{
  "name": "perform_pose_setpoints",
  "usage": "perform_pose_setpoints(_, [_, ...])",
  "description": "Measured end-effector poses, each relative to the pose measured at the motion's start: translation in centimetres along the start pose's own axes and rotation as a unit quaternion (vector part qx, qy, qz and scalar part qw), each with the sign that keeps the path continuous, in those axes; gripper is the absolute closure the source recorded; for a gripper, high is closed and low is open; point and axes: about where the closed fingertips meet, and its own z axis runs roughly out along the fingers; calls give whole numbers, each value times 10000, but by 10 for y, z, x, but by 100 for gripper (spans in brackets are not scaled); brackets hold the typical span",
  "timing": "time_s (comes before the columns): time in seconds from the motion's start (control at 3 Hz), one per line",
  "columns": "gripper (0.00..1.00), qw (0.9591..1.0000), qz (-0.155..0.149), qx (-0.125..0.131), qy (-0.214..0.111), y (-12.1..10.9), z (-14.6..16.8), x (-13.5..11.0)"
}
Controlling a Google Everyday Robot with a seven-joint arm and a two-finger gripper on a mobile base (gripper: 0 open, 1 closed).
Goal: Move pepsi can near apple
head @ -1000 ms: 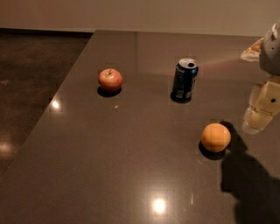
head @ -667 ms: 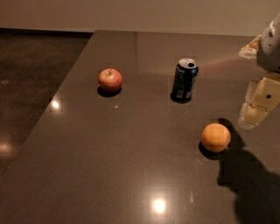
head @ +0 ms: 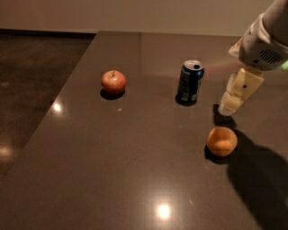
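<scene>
One small dark blue pepsi can [head: 189, 82] with a silver top and pale label marks stands upright on the glossy dark brown table [head: 112, 170], a little right of the middle and toward the far side. Look to its left and, well apart from it, you will find the small round red apple [head: 113, 81] with yellowish patches and a short stem, resting on the same surface at about the same depth. Nearer to you and to the right of the can lies the plain round orange fruit [head: 222, 141], apart from the can and casting a dark shadow on the tabletop. Your cream-coloured gripper [head: 227, 108] hangs near the right side of the pepsi can, its tip pointing down and leftward well above the table, between the can and the orange fruit in depth; it touches neither of them. It carries nothing, and it is wide open. Above it the white arm [head: 263, 40] comes in from the upper right corner and throws a broad shadow across the table's near right part. Bright spots of light glint on the tabletop. Left of the table you see a dark speckled floor [head: 31, 81], and a pale wall [head: 135, 13] runs along the back
</scene>
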Motion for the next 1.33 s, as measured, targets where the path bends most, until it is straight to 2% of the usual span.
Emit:
perform_pose_setpoints(0.33, [0, 9999, 105, -30, -123, -16, 22, -7])
perform_pose_setpoints(0.67, [0, 9982, 222, -76, -551, -42, 46, -20])
perform_pose_setpoints(1.0, [0, 9957, 255, -149, -875, -54, 58, -31])
perform_pose_setpoints(1.33, [0, 9935, 264, -286, -1069, -62, 73, -41])
